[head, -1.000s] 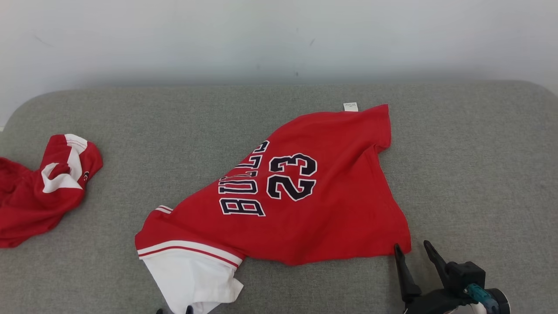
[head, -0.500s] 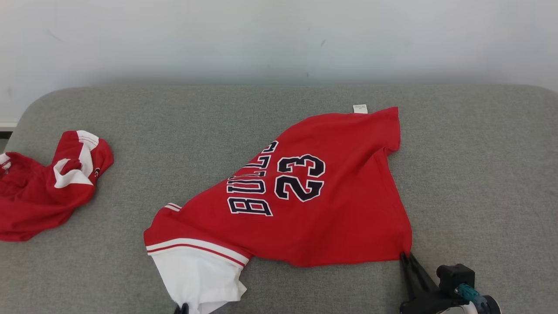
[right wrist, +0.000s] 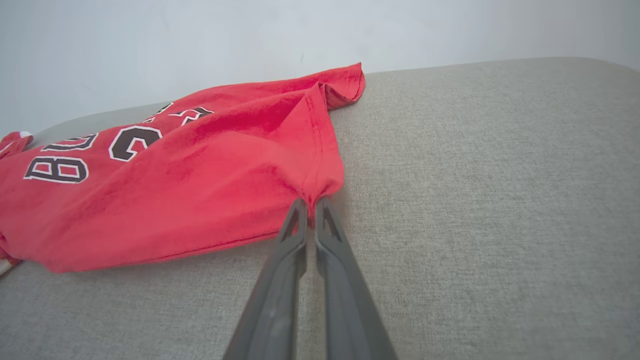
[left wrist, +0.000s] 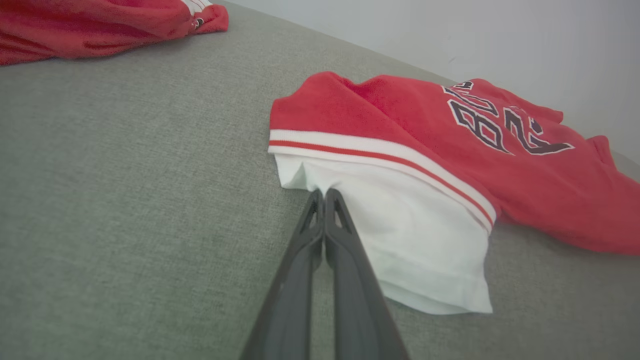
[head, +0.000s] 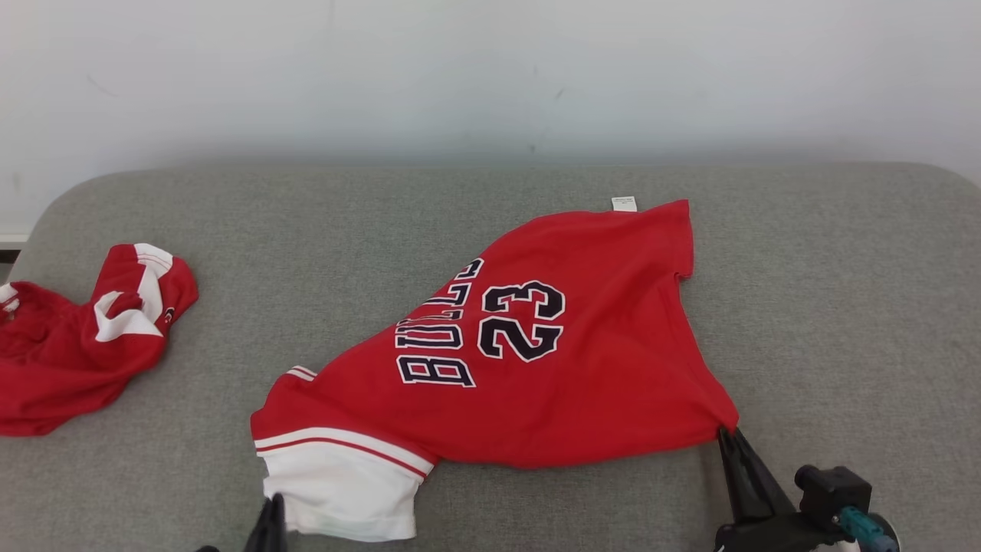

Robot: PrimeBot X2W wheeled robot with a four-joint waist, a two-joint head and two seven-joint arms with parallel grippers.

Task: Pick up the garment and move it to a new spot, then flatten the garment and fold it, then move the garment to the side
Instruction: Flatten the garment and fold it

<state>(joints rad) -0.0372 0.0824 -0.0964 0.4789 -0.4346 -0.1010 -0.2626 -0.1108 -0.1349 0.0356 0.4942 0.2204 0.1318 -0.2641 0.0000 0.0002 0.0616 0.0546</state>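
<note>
Garment (head: 598, 383) limp red cloth w/ creases, on grey woven pad (head: 843, 307)

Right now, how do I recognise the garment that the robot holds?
On the grey padded surface, look at the middle. The shirt lies spread out there. Unlike the crumpled red garment at the left, it shows BULLS 23.

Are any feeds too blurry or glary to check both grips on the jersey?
Head view: soft even light, no glare, jersey print sharp. Left wrist view: left claw tips crisp at the white cloth, lower fingers blurred. Right wrist view: right claw tips clear on the red corner, lower fingers soft too.
</note>
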